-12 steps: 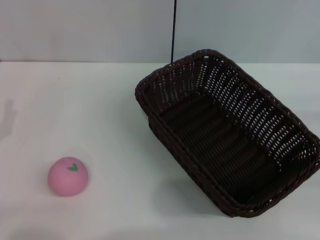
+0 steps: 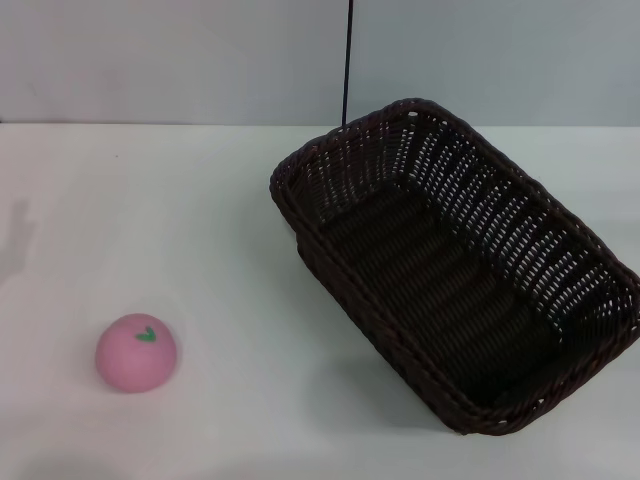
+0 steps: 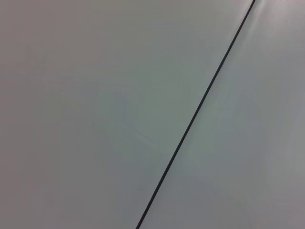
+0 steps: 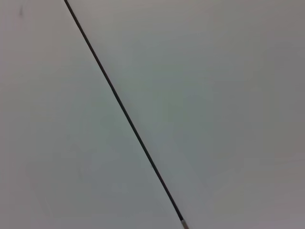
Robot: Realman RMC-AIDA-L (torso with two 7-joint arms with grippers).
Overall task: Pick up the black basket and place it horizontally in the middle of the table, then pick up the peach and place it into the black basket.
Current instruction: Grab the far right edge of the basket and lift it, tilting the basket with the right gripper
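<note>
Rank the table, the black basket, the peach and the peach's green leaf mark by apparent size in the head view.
1. The table, spanning the whole width of the view.
2. The black basket, lying at a slant on the right.
3. The peach, near the front left.
4. The green leaf mark on top of the peach.

Neither of my grippers is showing in any view; both wrist views are taking in only a pale wall crossed by a thin dark seam (image 3: 200, 102). In my head view the black basket (image 2: 455, 270) is running right up to the right edge, and its near wall is hiding part of its floor.
</note>
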